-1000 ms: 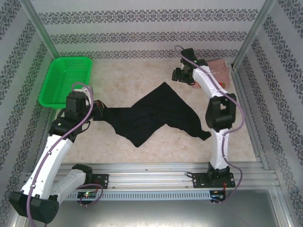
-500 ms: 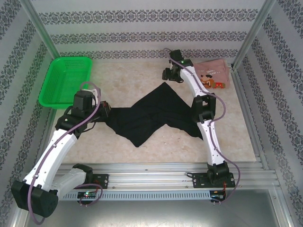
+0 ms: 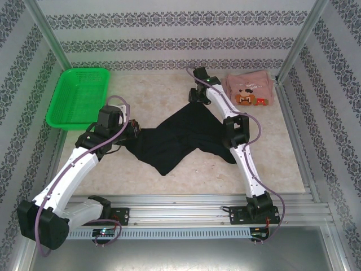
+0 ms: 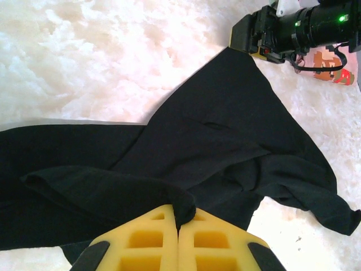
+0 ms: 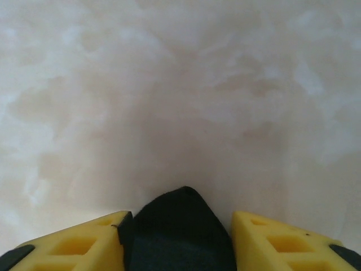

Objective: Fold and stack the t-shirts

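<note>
The black t-shirt [image 3: 180, 135] lies crumpled and spread out in the middle of the table. My left gripper [image 3: 134, 131] is at its left edge, with the yellow pads [image 4: 152, 243] shut on a fold of the black t-shirt [image 4: 214, 141]. My right gripper [image 3: 194, 97] sits low at the shirt's far pointed corner. In the right wrist view the right gripper [image 5: 179, 221] stands open, and the black corner [image 5: 180, 237] lies between its fingers [image 5: 271, 240]. The pink t-shirt [image 3: 249, 90] with the pixel print lies folded at the back right, and its print [image 4: 333, 62] also shows beyond the right gripper [image 4: 248, 36].
A green mesh basket [image 3: 79, 96] stands at the back left. Patterned walls and metal posts close in the table on three sides. Bare marbled tabletop [image 3: 152, 90] shows behind the black shirt and in front of it [image 3: 203, 169].
My right arm has swung left, away from the pink t-shirt, to the black shirt's far corner. My left gripper has moved right and slightly away with the cloth held.
</note>
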Available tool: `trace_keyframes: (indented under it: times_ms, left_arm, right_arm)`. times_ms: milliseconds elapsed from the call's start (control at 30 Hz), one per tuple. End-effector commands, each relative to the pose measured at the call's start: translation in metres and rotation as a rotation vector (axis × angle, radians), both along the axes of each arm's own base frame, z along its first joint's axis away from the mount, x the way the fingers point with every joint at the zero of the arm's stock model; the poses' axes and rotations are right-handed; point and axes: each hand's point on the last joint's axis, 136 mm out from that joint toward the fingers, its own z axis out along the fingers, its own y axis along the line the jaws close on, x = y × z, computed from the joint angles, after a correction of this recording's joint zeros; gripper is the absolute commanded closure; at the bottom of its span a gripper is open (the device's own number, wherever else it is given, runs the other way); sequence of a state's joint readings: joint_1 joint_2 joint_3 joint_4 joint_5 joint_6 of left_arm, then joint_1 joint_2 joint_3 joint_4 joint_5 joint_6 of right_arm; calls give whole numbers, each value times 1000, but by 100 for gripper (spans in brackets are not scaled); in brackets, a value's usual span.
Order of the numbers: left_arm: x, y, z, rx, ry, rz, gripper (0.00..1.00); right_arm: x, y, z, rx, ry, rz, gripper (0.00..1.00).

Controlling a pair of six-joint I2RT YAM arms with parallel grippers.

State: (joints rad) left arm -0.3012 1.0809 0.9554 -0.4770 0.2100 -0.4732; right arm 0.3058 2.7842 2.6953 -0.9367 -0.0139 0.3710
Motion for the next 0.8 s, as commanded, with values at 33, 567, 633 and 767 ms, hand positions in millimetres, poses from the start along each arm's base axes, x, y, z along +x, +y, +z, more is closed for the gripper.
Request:
trace_keyframes:
  times_ms: [33,567,633,767]
  left_arm:
    - [6,-7,22,-32,-66,-14,100]
    - [-24,9,40,5,-98,-1,100]
    - [-29,14,45,15,-113,8,100]
    - [-37,19,51,13,-137,25,100]
  right_arm:
    - [-15,-4,-22,-44,78,-42,53]
    - [-20,-26,17,-65,3,-157,100]
    - [-21,-37,42,-46,-60,-201,100]
    - [-47,-72,77,-24,-113,-289,100]
